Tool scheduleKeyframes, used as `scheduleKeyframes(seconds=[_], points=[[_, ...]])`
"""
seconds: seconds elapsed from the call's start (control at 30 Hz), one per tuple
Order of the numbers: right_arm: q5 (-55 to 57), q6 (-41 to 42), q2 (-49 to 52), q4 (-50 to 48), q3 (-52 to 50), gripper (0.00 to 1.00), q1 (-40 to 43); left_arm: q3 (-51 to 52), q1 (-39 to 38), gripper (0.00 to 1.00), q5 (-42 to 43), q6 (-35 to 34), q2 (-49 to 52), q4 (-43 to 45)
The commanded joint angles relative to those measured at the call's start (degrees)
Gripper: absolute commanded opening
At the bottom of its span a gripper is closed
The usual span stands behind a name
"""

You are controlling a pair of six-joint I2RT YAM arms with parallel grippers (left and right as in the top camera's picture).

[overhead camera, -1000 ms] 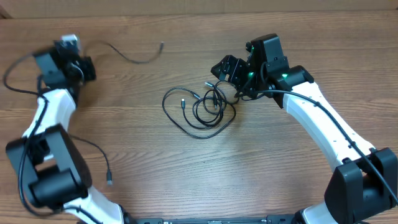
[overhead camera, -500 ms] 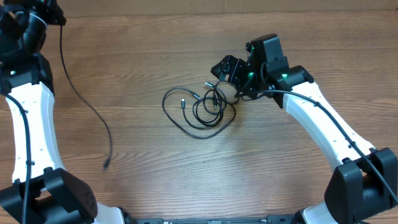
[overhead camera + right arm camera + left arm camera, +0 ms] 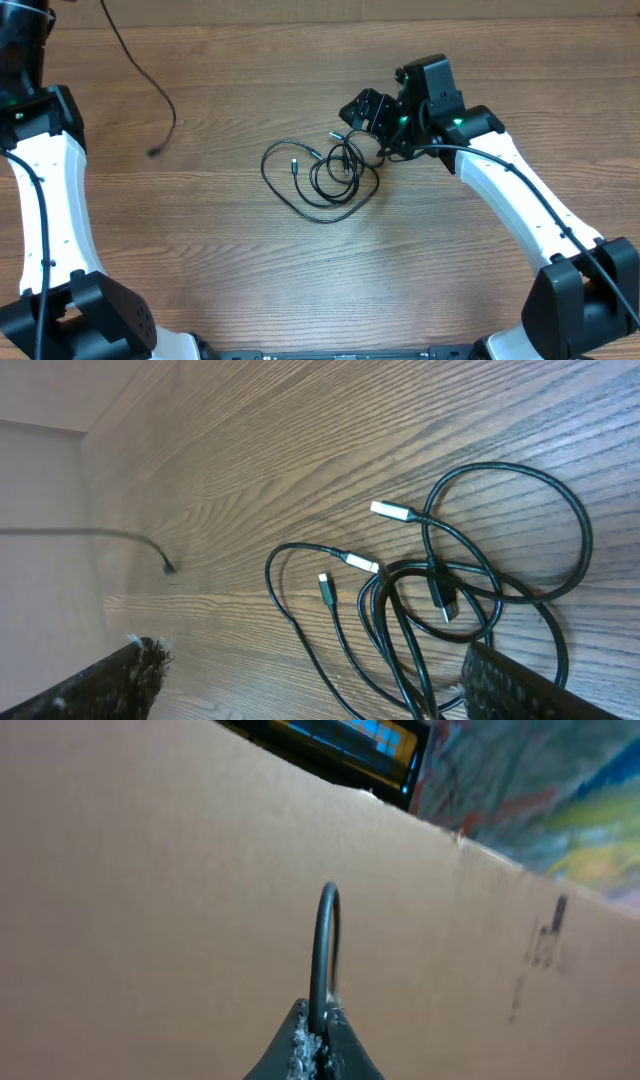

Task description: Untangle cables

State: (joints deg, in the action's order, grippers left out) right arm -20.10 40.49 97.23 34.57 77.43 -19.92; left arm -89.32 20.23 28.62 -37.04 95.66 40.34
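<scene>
A tangle of thin black cables (image 3: 322, 177) with silvery plug tips lies in loops at the table's middle; it also shows in the right wrist view (image 3: 455, 595). My right gripper (image 3: 364, 113) hovers over the tangle's right end, open wide, with its fingers well above the strands (image 3: 320, 690). My left gripper (image 3: 318, 1042) is shut on one separate black cable (image 3: 323, 945), raised high at the far left. That cable (image 3: 150, 80) hangs down from the top edge of the overhead view, its free tip (image 3: 154, 152) near the table.
A brown cardboard wall (image 3: 150, 870) stands behind the table and fills the left wrist view. The left arm's white links (image 3: 50, 200) run along the left edge. The right arm (image 3: 510, 190) reaches in from the lower right.
My left arm has risen and drawn the single cable up and back; its free tip has moved from the left front of the table towards the back. The right arm and tangle have not moved.
</scene>
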Motion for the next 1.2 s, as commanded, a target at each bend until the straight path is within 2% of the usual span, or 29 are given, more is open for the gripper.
scheduleKeyframes(seconds=[0.0, 0.13, 0.17, 0.3, 0.4, 0.53, 0.7, 0.87, 0.9, 0.93, 1.0, 1.1, 1.13, 1.17], points=[[0.6, -0.3, 0.0, -0.2, -0.3, 0.93, -0.3, -1.0, -1.3, 0.04, -1.1, -6.9, -0.8, 0.2], [0.6, -0.3, 0.0, -0.3, -0.3, 0.93, -0.3, -1.0, -3.7, 0.04, -0.5, 7.4, -0.3, -9.3], [0.6, -0.3, 0.0, 0.1, -0.3, 0.93, -0.3, -1.0, -4.2, 0.04, -0.7, 17.1, -0.3, -18.0], [0.6, -0.3, 0.0, 1.2, -0.3, 0.93, -0.3, -1.0, -4.0, 0.04, -3.4, 31.9, 0.6, -32.0], [0.6, -0.3, 0.0, 1.4, -0.3, 0.93, -0.3, -1.0, -3.0, 0.04, -9.2, 39.2, 1.9, -39.0], [0.6, -0.3, 0.0, 1.4, -0.3, 0.93, -0.3, -1.0, -0.4, 0.04, -16.4, 40.5, 5.2, -43.3], [0.6, -0.3, 0.0, 1.9, -0.3, 0.93, -0.3, -1.0, 4.3, 0.04, -16.5, 36.7, 10.4, -44.8], [0.6, -0.3, 0.0, 1.9, -0.3, 0.93, -0.3, -1.0, 7.4, 0.04, -16.7, 37.3, 14.5, -46.7], [0.6, -0.3, 0.0, 1.9, -0.3, 0.93, -0.3, -1.0, 7.9, 0.08, -17.0, 37.3, 15.2, -47.0], [0.6, -0.3, 0.0, 1.9, -0.3, 0.93, -0.3, -1.0, 8.3, 0.16, -17.2, 37.3, 15.8, -47.2], [0.6, -0.3, 0.0, 2.0, -0.3, 0.93, -0.3, -1.0, 9.2, 0.58, -17.2, 37.3, 17.0, -48.5], [0.6, -0.3, 0.0, 2.0, -0.3, 0.93, -0.3, -1.0, 10.0, 0.74, -17.2, 37.2, 18.4, -51.5], [0.6, -0.3, 0.0, 2.0, -0.3, 0.93, -0.3, -1.0, 10.1, 0.81, -17.2, 37.3, 18.8, -52.6], [0.6, -0.3, 0.0, 2.0, -0.3, 0.93, -0.3, -1.0, 10.1, 0.94, -17.2, 37.2, 19.1, -53.7]])
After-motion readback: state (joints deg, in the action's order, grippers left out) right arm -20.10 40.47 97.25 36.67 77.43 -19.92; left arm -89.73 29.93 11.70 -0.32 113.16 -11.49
